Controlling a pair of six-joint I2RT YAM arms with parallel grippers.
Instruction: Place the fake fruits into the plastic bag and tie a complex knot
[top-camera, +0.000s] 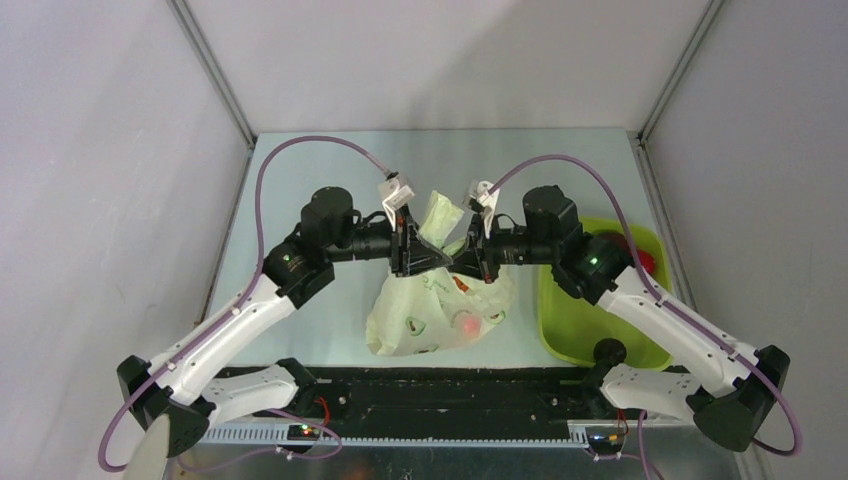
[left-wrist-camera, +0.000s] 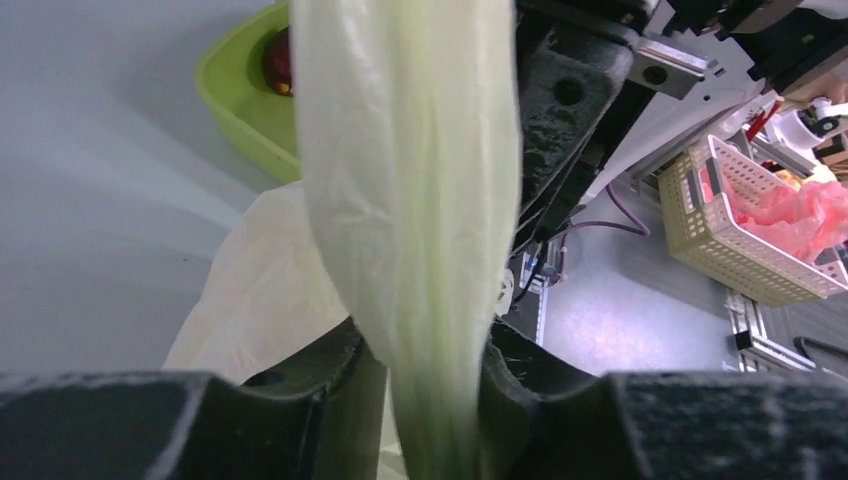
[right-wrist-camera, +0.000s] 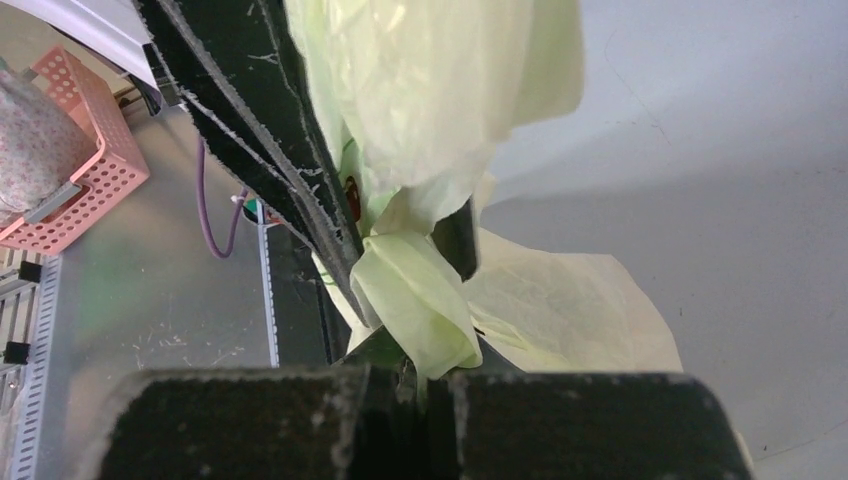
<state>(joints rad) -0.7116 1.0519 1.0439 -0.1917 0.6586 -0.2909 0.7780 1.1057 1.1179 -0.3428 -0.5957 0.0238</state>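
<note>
The plastic bag (top-camera: 425, 320) lies mid-table with a red fake fruit (top-camera: 467, 322) showing through its film. Both grippers meet nose to nose over its gathered top. One pale tail (top-camera: 440, 213) sticks up behind them. My left gripper (left-wrist-camera: 430, 400) is open, and a flat strip of bag film (left-wrist-camera: 410, 200) runs up loosely between its spread fingers. My right gripper (right-wrist-camera: 435, 375) is shut on a folded ear of the film (right-wrist-camera: 420, 310). In the top view the left gripper (top-camera: 436, 254) and right gripper (top-camera: 462, 262) almost touch. Whether a knot has formed between them is hidden.
A lime-green tray (top-camera: 560, 330) stands right of the bag, under the right arm, with a red fruit (top-camera: 645, 262) and a dark one (top-camera: 618, 240) in it. The tray (left-wrist-camera: 235, 95) also shows behind the film strip. Baskets (left-wrist-camera: 740, 220) stand off the table.
</note>
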